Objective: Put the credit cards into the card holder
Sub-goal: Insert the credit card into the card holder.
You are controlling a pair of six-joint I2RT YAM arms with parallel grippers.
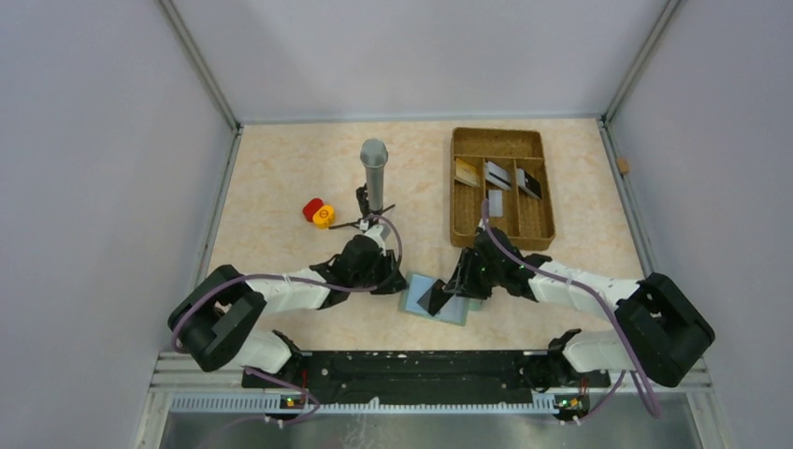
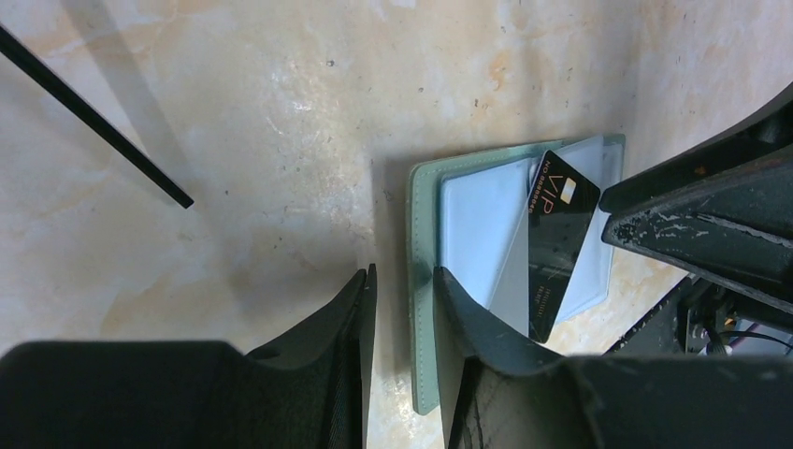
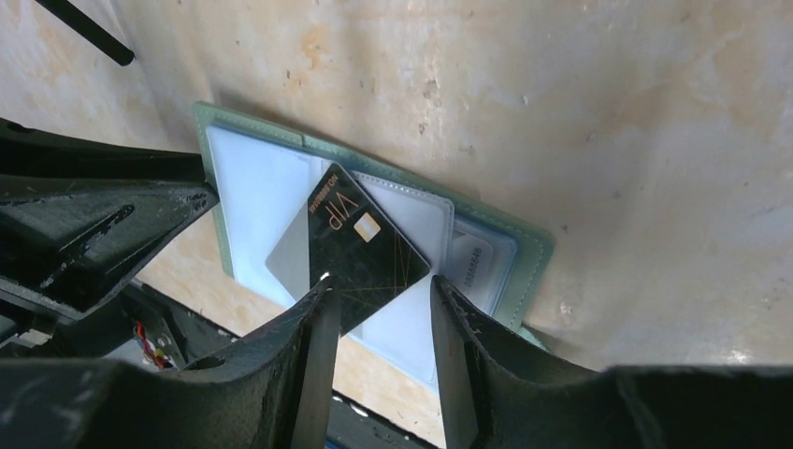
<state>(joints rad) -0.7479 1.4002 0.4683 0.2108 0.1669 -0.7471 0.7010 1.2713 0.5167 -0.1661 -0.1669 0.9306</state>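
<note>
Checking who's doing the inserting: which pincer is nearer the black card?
Right. The right pincer has the black card between its open fingers; the left pincer straddles the edge of the wallet, beside the card.

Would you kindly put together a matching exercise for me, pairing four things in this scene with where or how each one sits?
Things:
1. black VIP card
2. card holder
3. microphone
4. brown tray

Places or states:
A. standing upright, left of the brown tray
B. between the fingers of the right gripper
C. at the back of the table, with cards inside
D. lying open near the front edge of the table

Pairs: 1-B; 2-D; 3-A; 4-C
</note>
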